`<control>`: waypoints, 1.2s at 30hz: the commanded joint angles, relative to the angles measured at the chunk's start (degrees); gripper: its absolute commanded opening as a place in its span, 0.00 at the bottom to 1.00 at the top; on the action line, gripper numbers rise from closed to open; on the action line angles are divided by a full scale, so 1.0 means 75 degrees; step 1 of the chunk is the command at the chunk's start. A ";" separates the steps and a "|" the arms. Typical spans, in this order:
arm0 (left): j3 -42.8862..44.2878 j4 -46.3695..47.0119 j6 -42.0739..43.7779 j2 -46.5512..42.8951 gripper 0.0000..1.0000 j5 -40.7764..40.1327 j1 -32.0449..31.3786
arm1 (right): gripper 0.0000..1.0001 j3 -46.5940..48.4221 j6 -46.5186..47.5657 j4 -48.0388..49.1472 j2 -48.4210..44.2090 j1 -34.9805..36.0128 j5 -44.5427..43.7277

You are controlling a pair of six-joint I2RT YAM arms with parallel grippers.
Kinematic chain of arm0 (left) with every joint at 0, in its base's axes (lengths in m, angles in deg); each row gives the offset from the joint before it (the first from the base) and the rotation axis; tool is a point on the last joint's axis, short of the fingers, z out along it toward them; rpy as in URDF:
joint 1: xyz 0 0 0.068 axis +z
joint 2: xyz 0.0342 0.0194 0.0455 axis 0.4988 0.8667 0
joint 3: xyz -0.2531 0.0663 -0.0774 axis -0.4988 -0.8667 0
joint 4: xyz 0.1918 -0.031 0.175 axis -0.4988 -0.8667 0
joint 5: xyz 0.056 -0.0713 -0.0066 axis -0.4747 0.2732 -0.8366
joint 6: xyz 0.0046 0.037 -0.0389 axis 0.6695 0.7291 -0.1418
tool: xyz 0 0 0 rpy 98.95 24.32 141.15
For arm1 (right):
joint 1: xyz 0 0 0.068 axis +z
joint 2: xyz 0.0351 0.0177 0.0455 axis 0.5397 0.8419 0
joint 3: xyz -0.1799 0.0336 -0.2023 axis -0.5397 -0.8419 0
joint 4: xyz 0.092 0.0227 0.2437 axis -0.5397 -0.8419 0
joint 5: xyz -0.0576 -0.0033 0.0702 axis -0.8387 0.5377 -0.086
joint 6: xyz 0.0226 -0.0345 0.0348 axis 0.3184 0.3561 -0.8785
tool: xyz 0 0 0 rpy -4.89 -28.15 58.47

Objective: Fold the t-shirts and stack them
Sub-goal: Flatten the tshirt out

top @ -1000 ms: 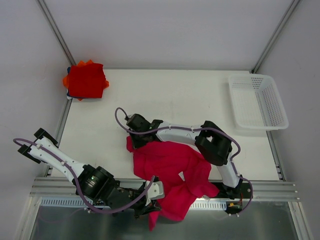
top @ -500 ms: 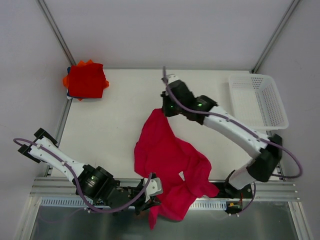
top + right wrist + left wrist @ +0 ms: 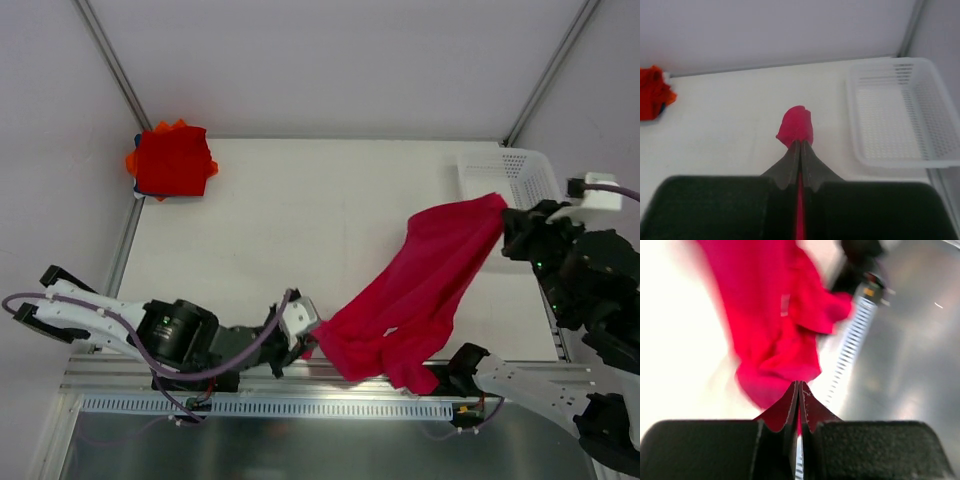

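Observation:
The crimson-pink t-shirt (image 3: 420, 285) hangs stretched between my two grippers, from the near edge of the table up to the right. My left gripper (image 3: 308, 343) is shut on its lower corner; in the left wrist view (image 3: 799, 390) the cloth (image 3: 775, 325) spreads out blurred beyond the fingertips. My right gripper (image 3: 503, 212) is shut on the upper corner, raised next to the basket; a tuft of cloth (image 3: 796, 125) pokes out past its tips (image 3: 800, 146). A folded stack with a bright red t-shirt (image 3: 172, 161) on top, orange and blue edges below, lies at the far left corner.
A white perforated basket (image 3: 540, 215) stands at the far right of the table; it also shows in the right wrist view (image 3: 900, 120). A metal rail (image 3: 200, 375) runs along the near edge. Frame posts rise at both far corners.
My right gripper swung from the table's middle up and far right, lifting the t-shirt's corner off the table. My left gripper moved up from the near rail, still holding the lower corner.

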State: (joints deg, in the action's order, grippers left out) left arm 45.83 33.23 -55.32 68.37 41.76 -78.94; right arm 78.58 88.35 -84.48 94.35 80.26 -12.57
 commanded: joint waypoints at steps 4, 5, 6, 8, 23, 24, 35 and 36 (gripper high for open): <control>0.1733 -0.1791 0.1308 -0.0902 0.00 -0.0900 0.2277 | 0.01 -0.0152 0.0710 -0.0936 -0.0661 -0.0029 -0.2798; 0.1899 -0.1885 0.1438 -0.0949 0.00 -0.1110 0.2663 | 0.01 -0.0175 0.0652 -0.0960 -0.0778 -0.0029 -0.2810; 0.2063 -0.1967 0.1555 -0.0938 0.00 -0.1228 0.2783 | 0.01 -0.0245 0.0628 -0.0960 -0.0825 -0.0029 -0.2799; 0.2567 -0.2423 0.1766 -0.0786 0.00 -0.1695 0.2866 | 0.01 -0.0281 0.0570 -0.0949 -0.0908 -0.0029 -0.2868; 0.4140 -0.3271 0.2868 -0.1476 0.00 -0.5014 0.3030 | 0.01 -0.0432 0.0442 -0.0960 -0.0908 -0.0029 -0.3209; 0.3872 -0.3176 0.2892 -0.1547 0.00 -0.4979 0.3030 | 0.01 -0.0491 0.0371 -0.0960 -0.0896 -0.0018 -0.3105; 0.1256 -0.0963 0.3438 0.0090 0.00 0.1443 0.3297 | 0.00 -0.1664 -0.0556 -0.0914 -0.0873 -0.0018 -0.2108; 0.1407 -0.0786 0.3559 0.0534 0.00 0.2058 0.3508 | 0.00 -0.1664 -0.0370 -0.0867 -0.0861 -0.0029 -0.2061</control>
State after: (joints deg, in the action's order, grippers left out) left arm 56.84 17.43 -35.26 63.91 34.72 -55.36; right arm 65.64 85.36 -92.13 87.69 80.17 -29.33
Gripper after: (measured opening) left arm 0.003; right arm 0.012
